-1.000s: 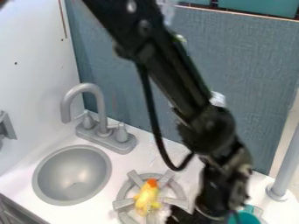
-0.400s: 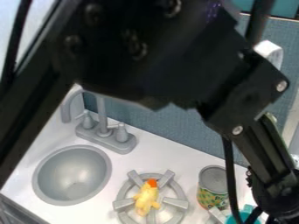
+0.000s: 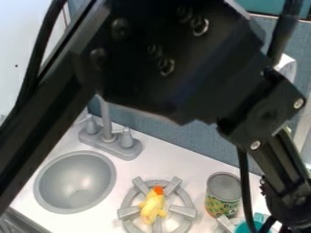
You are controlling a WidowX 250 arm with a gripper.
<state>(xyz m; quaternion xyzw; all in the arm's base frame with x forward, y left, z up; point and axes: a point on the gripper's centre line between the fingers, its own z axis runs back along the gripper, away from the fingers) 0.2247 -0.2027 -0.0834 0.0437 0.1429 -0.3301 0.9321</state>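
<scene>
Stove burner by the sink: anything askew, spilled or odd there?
One oddity: the yellow toy lies directly on the burner grate, with no pan under it. The can beside the burner stands upright, and no spill shows.

Honestly can't read any actual words or numbers here, folks. Closest thing is the can [image 3: 223, 185], which has a printed wraparound label [image 3: 221, 207] in green with yellow and orange bits, but whatever's on it is just too small and blurry for me to make out.
</scene>
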